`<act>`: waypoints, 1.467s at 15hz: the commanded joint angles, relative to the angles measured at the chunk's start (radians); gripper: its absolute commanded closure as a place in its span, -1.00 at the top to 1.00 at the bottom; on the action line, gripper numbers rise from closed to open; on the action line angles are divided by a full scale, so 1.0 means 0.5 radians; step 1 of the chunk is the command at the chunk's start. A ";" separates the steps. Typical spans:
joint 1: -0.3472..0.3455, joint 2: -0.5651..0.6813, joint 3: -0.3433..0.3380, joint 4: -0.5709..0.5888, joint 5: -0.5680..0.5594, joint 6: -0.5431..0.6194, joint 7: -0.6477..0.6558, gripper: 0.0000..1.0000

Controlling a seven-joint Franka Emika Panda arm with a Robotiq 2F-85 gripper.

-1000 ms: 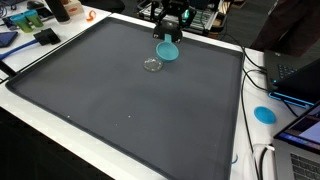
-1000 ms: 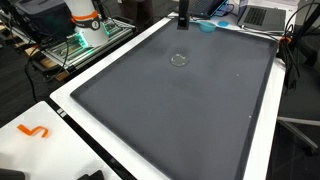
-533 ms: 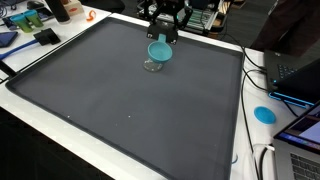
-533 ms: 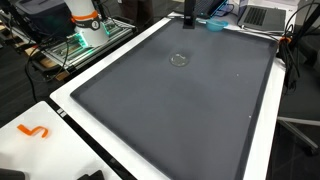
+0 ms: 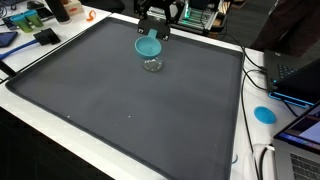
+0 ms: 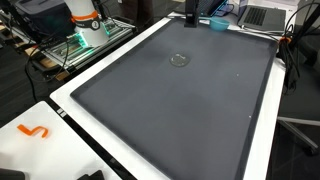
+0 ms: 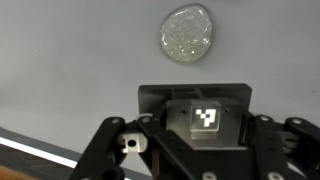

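Note:
My gripper (image 5: 155,31) hangs over the far part of a large dark grey mat (image 5: 120,100) and is shut on the handle of a small teal scoop (image 5: 148,46), held well above the mat. In the exterior view from the opposite end, the gripper (image 6: 194,19) and the scoop (image 6: 217,23) are at the mat's far edge. A small blob of clear gel lies on the mat right beside the scoop and also shows there (image 6: 180,58). The wrist view shows the blob (image 7: 187,33) above the gripper's marker block (image 7: 204,117). Scoop and fingertips are hidden there.
The mat sits on a white table (image 5: 200,165). A blue disc (image 5: 264,113), cables and laptops (image 5: 300,70) lie along one side. An orange hook (image 6: 33,131) lies on the near white corner. An orange-and-white device (image 6: 85,20) and a rack stand beyond the edge.
The gripper has carried the teal scoop sideways along the far edge, from beside the gel blob to almost over it. The blob has not moved.

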 commanded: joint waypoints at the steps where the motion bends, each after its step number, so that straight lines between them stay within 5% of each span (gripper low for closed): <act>1: -0.025 -0.017 -0.023 0.033 0.081 -0.035 -0.114 -0.38; 22: -0.091 -0.411 -0.124 -0.019 0.211 -0.480 -0.989 -0.38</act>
